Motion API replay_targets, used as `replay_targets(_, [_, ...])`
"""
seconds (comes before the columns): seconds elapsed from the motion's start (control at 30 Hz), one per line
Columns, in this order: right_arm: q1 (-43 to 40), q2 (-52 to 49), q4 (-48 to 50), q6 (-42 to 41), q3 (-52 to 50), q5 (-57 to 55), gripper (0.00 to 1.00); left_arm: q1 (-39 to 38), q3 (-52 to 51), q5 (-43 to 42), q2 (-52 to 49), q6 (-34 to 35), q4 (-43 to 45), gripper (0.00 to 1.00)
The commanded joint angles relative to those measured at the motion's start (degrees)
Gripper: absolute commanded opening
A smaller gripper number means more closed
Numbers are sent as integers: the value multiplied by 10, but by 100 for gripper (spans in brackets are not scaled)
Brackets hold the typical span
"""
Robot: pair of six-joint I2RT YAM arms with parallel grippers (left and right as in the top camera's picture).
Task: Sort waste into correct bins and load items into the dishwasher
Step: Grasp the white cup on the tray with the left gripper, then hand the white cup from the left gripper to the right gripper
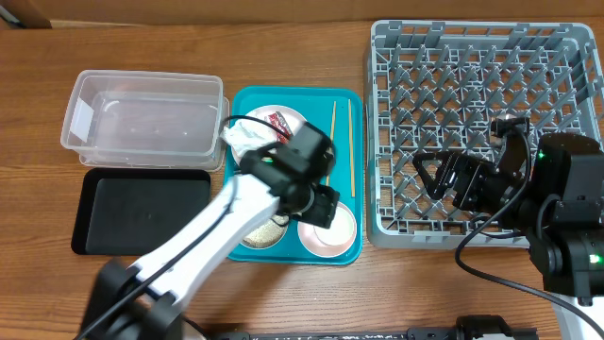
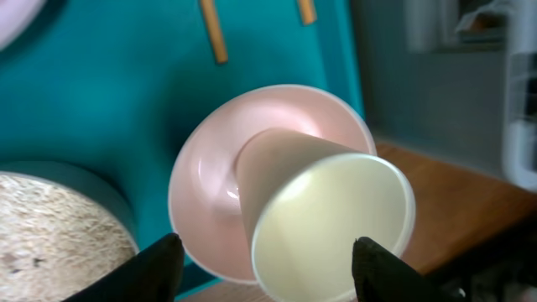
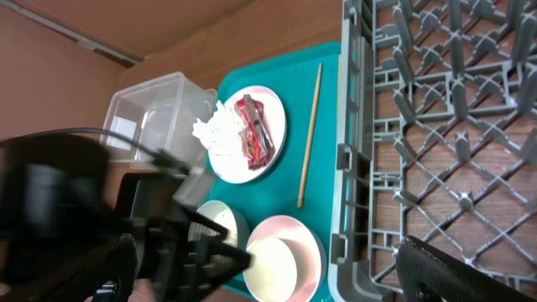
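Near the white cup (image 2: 327, 226), which sits in the pink bowl (image 2: 201, 180), my left pincer (image 2: 267, 256) stands apart. My right pincer (image 3: 268, 268) gapes likewise.

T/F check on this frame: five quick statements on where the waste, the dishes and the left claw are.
1. The white cup sits inside the pink bowl. True.
2. The red wrapper is in the clear tub. False: it lies on the pink plate, beside the napkin.
3. Both chopsticks lie on the teal tray. True.
4. The left claw is shut on the cup. False: it is open, with its fingers apart just short of the cup.
5. The rice is on the black tray. False: it is in the grey bowl.
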State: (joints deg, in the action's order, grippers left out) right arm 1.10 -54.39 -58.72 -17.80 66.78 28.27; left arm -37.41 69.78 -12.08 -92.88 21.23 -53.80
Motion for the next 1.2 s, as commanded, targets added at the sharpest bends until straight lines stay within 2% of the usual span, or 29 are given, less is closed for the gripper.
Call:
replay_targets(0.0, [-3,3,-6,0,16,5,100,-8,-2,52,-47,45,13,56])
replay_targets(0.07, [-3,3,-8,0,16,5,100,-8,-2,50,-65,45,19,40])
replay_targets(0.1, [-3,3,-8,0,16,5,100,-8,-2,50,-72,45,18,22])
replay_targets(0.13, [-3,3,-8,0,15,5,100,-8,-2,50,-76,46,16,10])
replay_targets(0.17, [-3,3,-8,0,16,5,100,-6,-2,46,-76,48,14,4])
replay_targets(0.4, [-3,3,-8,1,16,5,100,26,56,15,-28,45,-64,4])
replay_targets(0.47, [-3,3,-9,0,16,6,100,52,71,-34,-2,23,-79,4])
replay_targets(0.5, [-3,3,-10,0,16,6,100,74,74,-82,16,-4,-76,4])
replay_targets(0.63, [-2,3,-9,5,15,58,100,195,77,-360,71,-93,-51,4])
replay_targets(0.7, [11,1,9,55,15,135,97,248,77,-498,81,-122,-43,4])
replay_targets(0.77, [34,-5,36,94,15,208,96,282,77,-611,82,-154,-45,4])
replay_targets(0.83, [72,-15,76,97,15,231,96,299,76,-682,82,-180,-52,4])
replay_targets(1.03, [167,-54,188,89,15,228,97,291,76,-723,82,-187,-56,4])
replay_targets(1.17, [195,-76,236,64,15,228,96,284,76,-751,82,-188,-55,4])
